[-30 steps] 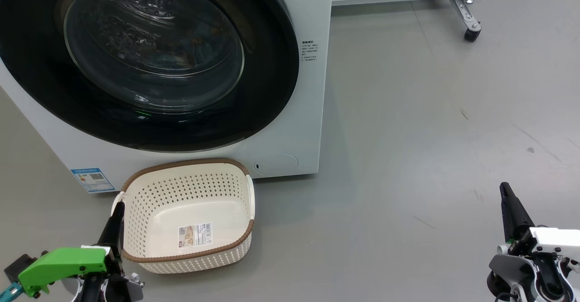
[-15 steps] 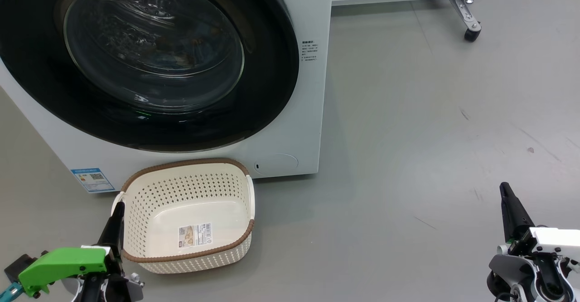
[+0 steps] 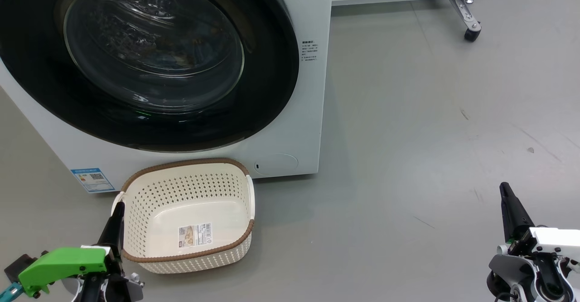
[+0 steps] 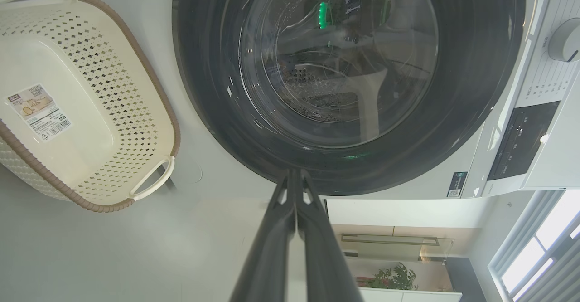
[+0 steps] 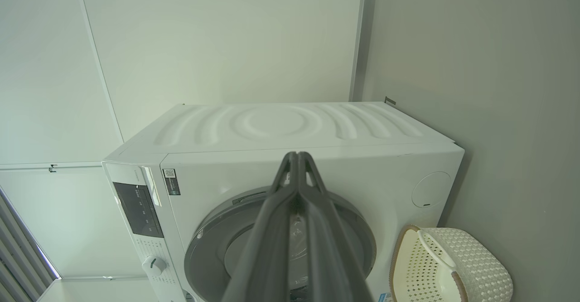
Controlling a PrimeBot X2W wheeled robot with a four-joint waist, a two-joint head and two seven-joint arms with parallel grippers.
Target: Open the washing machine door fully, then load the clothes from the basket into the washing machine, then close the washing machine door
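Washing machine door (image 3: 149,61) is shut
My left hand (image 3: 119,207), closed, sits at 7 o'clock beside the basket (image 3: 186,162); my right hand (image 3: 505,189), closed, at 5 o'clock

The white washing machine (image 3: 303,125) stands in front of me. Its round door (image 3: 272,75) is shut flat against the front, with a wide glossy black rim and bulging clear glass in the middle. The cream perforated basket (image 3: 181,188), with a brown woven rim, sits upright just beside the machine's lower front. A barcode label (image 3: 195,235) is on its bare bottom.
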